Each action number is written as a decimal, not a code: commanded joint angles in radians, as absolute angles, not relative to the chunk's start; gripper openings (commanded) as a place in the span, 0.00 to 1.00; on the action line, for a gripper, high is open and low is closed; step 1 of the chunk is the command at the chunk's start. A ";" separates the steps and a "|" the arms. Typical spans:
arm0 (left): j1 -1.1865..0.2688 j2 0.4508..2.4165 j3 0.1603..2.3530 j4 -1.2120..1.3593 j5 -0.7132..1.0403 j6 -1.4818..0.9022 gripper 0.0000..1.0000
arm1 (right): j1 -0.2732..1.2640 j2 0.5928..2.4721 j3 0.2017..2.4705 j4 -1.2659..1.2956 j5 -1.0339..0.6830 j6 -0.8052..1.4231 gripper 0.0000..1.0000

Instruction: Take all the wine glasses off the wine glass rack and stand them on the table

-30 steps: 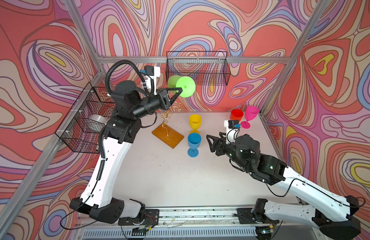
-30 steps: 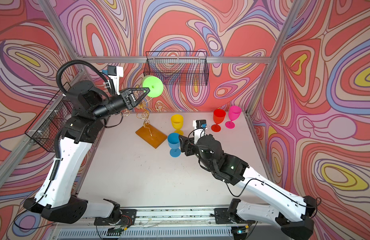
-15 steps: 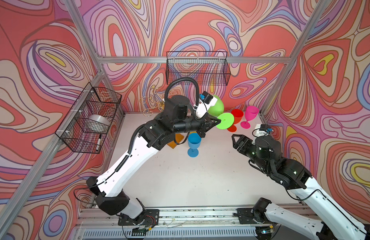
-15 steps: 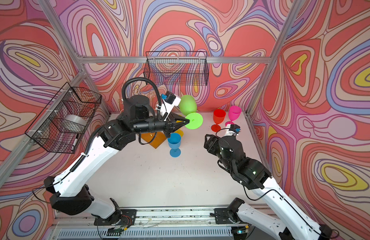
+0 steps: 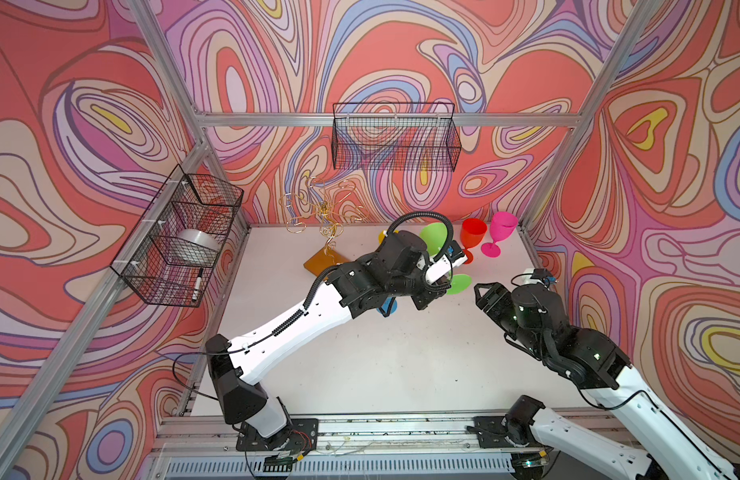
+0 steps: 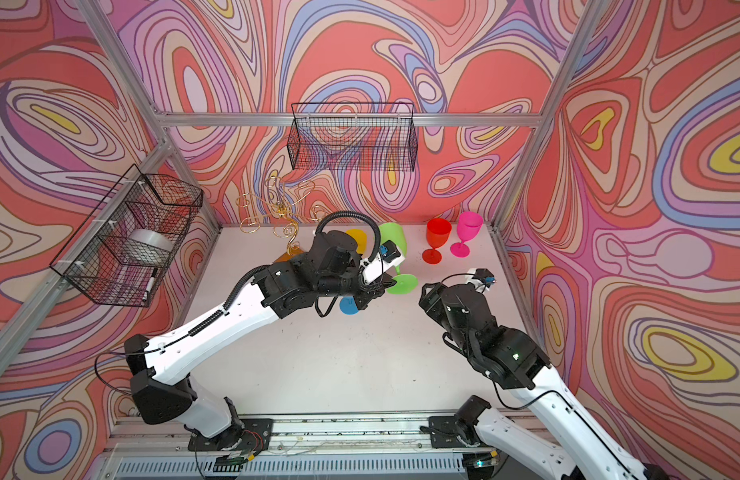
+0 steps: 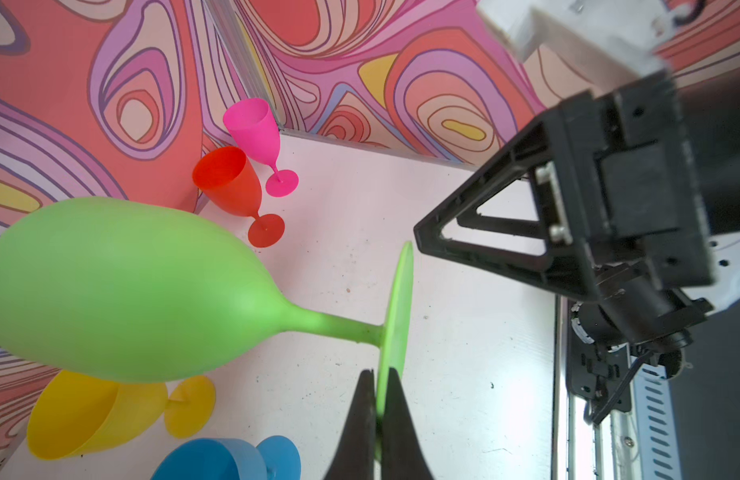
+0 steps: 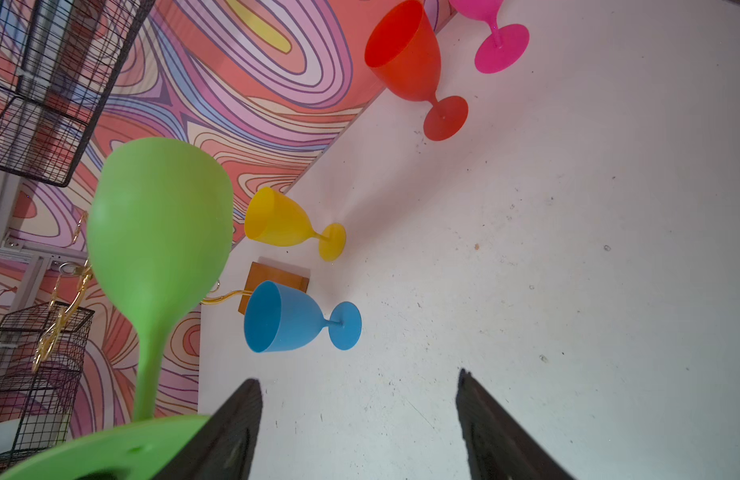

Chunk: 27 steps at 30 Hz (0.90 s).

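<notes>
The green wine glass (image 5: 434, 243) is off the gold wire wine glass rack (image 5: 324, 208) and held bowl-up in mid-table. My left gripper (image 7: 378, 376) is shut on the rim of its round foot (image 7: 397, 311). In both top views that foot (image 6: 402, 283) hangs well above the table, not touching it. My right gripper (image 8: 357, 380) is open and empty just right of the glass, one finger (image 8: 235, 415) beside the green foot. The rack stands bare at the back left on its amber base (image 8: 274, 282).
A red glass (image 5: 473, 235) and a pink glass (image 5: 501, 228) stand at the back right corner. A yellow glass (image 8: 285, 220) and a blue glass (image 8: 285, 318) stand near the rack's base, under my left arm. Black mesh baskets hang on the back wall (image 5: 395, 137) and left wall (image 5: 181, 232).
My left arm has swung the green glass from up beside the rack, across to the right and down, turning it bowl-up. My right arm has drawn back to the right.
</notes>
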State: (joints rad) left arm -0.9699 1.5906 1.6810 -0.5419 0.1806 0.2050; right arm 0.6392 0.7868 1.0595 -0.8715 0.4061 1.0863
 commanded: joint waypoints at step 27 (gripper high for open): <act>-1.098 1.381 1.085 0.081 -0.200 0.500 0.00 | 0.380 0.919 0.917 -0.612 -0.129 1.294 0.70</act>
State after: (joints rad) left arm -1.0859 1.4086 1.1072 -0.0563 -0.1196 0.4519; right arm 0.4038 0.9211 0.9283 -0.6506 -0.0315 1.2621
